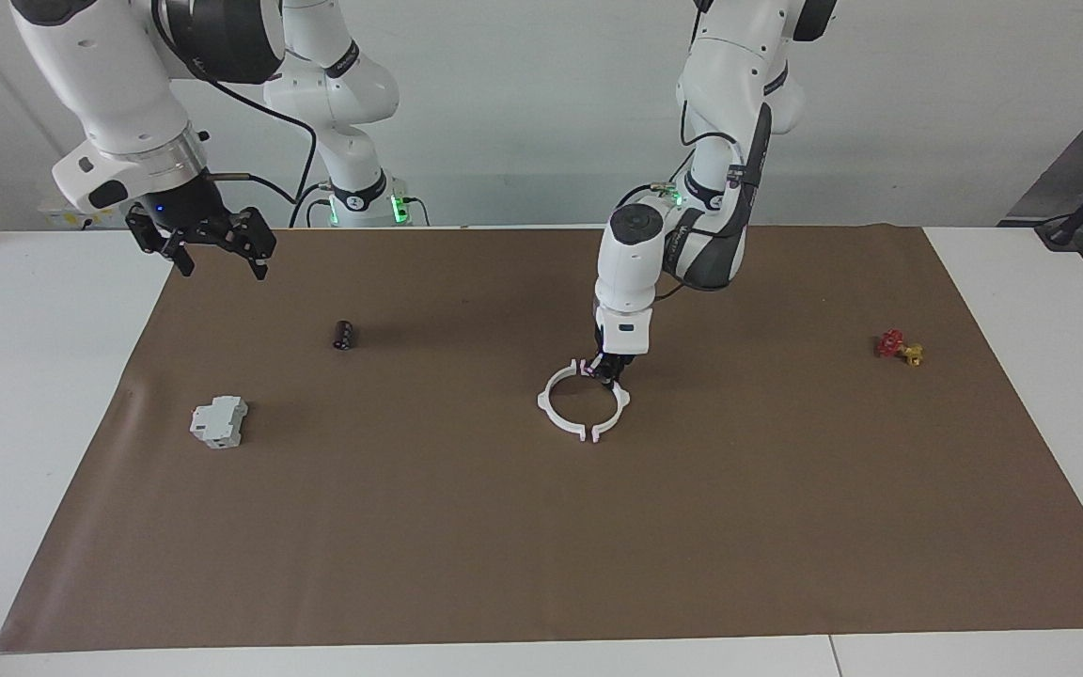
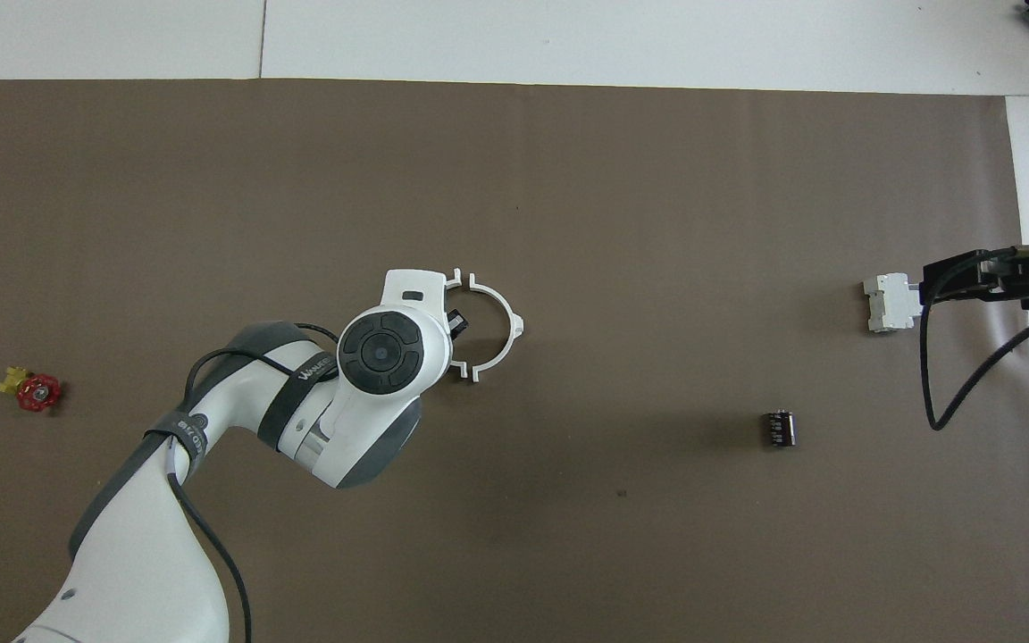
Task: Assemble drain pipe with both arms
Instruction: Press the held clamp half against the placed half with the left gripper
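Brown mat [image 1: 541,527]: left hand [image 1: 605,369] at drain pipe [image 1: 560,421].

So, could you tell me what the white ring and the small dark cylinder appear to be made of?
The drain pipe looks like matte white moulded plastic: thin, even walls with small tabs at the ends of the arcs. The left gripper is down at its rim. The black cylinder has a slight sheen, possibly metal or glossy plastic; I cannot tell which.

White jointed arms [image 1: 631,273] with dark joint caps, black looping cables, green base lights, black pincers [image 1: 212,246].
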You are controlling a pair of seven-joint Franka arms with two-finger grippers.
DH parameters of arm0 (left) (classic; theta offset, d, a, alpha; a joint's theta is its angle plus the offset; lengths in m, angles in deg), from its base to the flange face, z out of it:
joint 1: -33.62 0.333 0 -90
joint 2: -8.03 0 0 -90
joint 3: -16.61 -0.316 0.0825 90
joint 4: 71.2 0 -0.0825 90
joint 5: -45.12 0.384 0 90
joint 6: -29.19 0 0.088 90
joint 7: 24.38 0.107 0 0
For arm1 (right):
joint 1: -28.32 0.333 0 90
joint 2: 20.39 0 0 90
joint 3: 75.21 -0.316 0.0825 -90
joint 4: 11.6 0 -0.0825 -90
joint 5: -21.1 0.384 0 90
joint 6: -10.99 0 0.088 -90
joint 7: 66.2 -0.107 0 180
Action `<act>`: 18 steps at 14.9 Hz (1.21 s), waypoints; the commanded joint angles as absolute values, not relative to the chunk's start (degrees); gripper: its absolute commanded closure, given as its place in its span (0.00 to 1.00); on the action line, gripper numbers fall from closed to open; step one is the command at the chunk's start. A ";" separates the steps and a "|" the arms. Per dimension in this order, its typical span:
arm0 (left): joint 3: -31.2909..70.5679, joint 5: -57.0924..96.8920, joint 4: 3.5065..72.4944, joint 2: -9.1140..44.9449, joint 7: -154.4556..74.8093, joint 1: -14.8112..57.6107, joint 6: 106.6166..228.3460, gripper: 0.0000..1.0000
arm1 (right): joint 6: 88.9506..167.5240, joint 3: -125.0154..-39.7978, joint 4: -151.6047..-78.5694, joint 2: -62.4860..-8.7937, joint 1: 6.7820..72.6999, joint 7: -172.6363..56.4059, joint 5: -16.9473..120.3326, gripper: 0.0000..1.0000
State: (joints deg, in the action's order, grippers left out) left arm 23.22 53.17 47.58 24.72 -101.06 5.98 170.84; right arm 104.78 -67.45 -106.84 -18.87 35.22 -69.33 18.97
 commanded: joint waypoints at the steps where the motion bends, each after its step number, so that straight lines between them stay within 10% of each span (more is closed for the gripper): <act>1: 22.24 55.75 46.66 25.17 -102.60 4.44 169.55 1.00 | 103.98 -67.65 -106.78 -18.45 34.82 -69.45 18.55 0.00; 18: 22.06 56.20 46.66 25.17 -103.04 3.91 168.67 1.00 | 103.98 -67.65 -106.87 -18.36 34.91 -69.54 18.55 0.00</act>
State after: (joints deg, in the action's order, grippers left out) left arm 23.11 54.76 47.58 24.74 -101.36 5.39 170.00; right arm 104.78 -67.44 -106.84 -18.87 35.22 -69.33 18.97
